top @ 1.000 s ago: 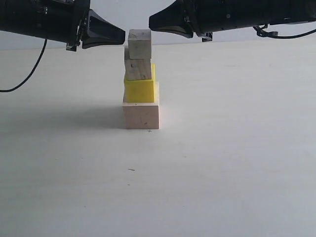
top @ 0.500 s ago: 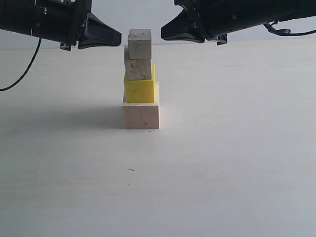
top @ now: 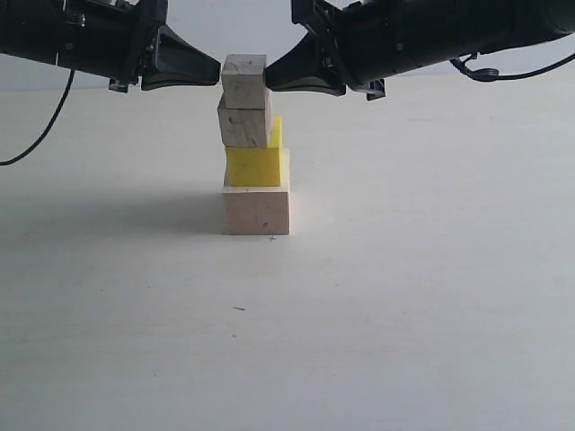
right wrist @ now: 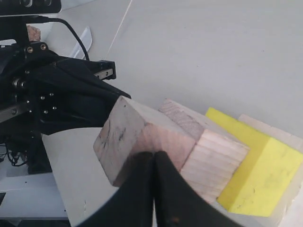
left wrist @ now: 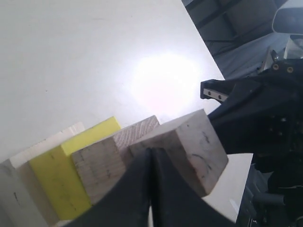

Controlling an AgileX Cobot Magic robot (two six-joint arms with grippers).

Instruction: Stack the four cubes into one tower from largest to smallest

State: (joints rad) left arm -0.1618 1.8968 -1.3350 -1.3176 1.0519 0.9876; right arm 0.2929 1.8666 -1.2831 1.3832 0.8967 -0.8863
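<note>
Nearest you, the white table is lying bare except for a small dark fleck. Behind it the tower is standing with all four pieces in order. The large pale wood cube is sitting on the table, with the yellow cube on it, the medium wood cube on that, and the smallest wood cube on top.

The stacking looks done, so you are probably squaring up the top now. The left gripper is reaching in with its jaws pressed together, its tip touching one side of the smallest cube. The right gripper, jaws likewise together, is touching the opposite side. You are pinching that cube between two closed tips, not grasping it.

The medium cube is overhanging the yellow one a little toward your left arm's side, and the smallest cube is sitting toward that side too.

- Keep the pressure light and level, because any downward or uneven push is likely to drag the medium cube further off.
- Let the left tip act as a stop while the right one is nudging across.
- When you are backing away, draw both tips straight out sideways together, so neither one is tipping the top cube.
</note>
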